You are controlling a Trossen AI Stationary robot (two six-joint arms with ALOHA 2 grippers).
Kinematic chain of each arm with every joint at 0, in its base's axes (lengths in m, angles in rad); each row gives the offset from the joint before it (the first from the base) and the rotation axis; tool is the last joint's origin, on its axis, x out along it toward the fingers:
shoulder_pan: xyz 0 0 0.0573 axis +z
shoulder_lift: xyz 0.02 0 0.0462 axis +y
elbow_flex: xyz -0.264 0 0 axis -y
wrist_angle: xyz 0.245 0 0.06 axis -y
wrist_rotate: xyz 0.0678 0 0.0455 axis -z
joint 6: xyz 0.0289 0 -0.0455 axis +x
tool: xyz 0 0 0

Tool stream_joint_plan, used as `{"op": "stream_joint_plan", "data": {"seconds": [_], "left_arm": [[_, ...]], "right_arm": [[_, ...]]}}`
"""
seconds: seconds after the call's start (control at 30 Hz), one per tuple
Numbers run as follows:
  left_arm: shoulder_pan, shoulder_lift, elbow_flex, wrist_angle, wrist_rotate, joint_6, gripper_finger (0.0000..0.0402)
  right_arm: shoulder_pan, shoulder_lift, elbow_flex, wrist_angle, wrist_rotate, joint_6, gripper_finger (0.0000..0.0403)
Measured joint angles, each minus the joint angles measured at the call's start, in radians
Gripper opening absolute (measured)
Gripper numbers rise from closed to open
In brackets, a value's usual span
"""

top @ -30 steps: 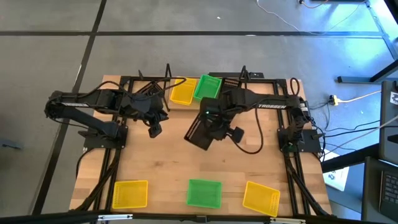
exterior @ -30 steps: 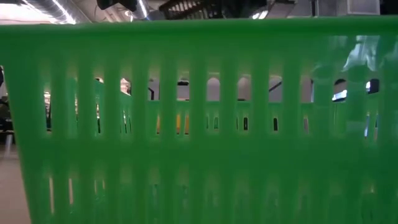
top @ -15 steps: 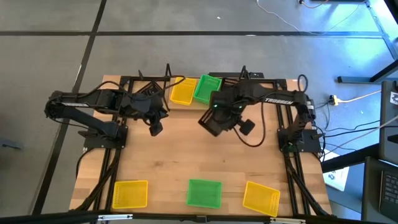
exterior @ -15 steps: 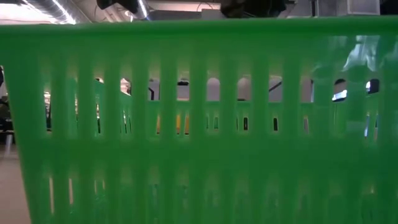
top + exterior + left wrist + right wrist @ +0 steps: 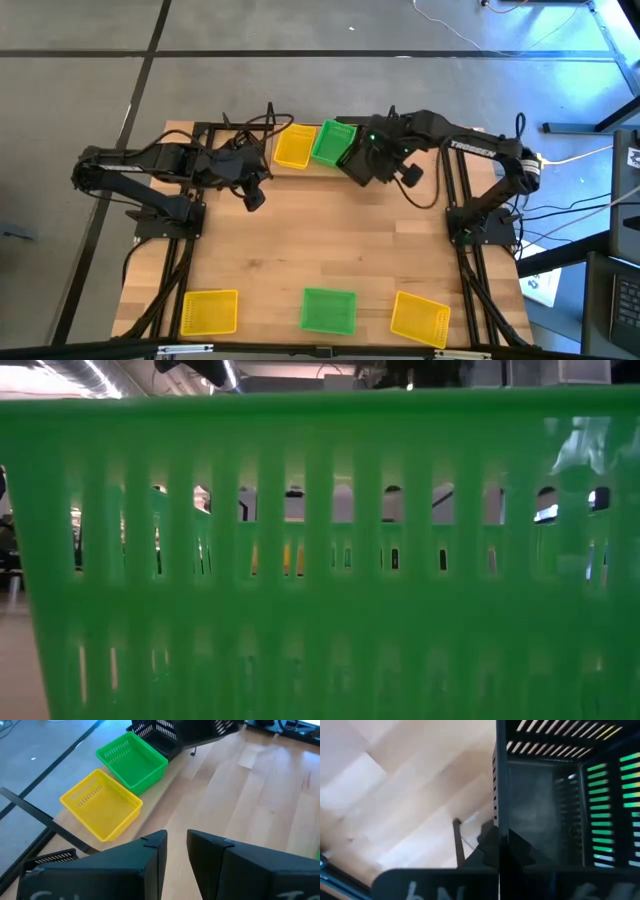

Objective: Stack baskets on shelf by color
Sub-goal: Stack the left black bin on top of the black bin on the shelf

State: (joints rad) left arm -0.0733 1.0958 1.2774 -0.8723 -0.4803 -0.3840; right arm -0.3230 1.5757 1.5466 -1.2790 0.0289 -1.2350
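Apparently the right hand (image 5: 362, 158) grips a black basket (image 5: 545, 815) beside the shelf's green basket (image 5: 331, 142).

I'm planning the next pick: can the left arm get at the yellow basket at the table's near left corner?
Probably yes. The left gripper hangs empty over bare board, and nothing lies between it and that yellow basket. The right gripper is busy with a black basket at the shelf.

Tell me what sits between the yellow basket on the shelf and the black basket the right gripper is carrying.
A green basket sits between them, next to the yellow basket, with the black basket in the right gripper at its other side. The high view and the left wrist view show it.
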Motion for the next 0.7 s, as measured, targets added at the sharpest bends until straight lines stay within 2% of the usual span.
{"op": "stream_joint_plan", "data": {"seconds": [0.23,0.47,0.7], "left_arm": [[0.012,0.0,0.0,0.003,0.0,-0.002,0.0066],[0.045,0.0,0.0,0.011,-0.001,-0.007,0.0066],[0.086,0.0,0.0,0.021,-0.003,-0.006,0.0066]], "right_arm": [[-0.16,0.009,-0.098,0.157,-0.01,-0.237,0.0],[-0.285,0.009,-0.112,0.17,-0.085,-0.4,0.0],[-0.349,0.018,-0.112,0.174,-0.179,-0.425,0.0]]}}
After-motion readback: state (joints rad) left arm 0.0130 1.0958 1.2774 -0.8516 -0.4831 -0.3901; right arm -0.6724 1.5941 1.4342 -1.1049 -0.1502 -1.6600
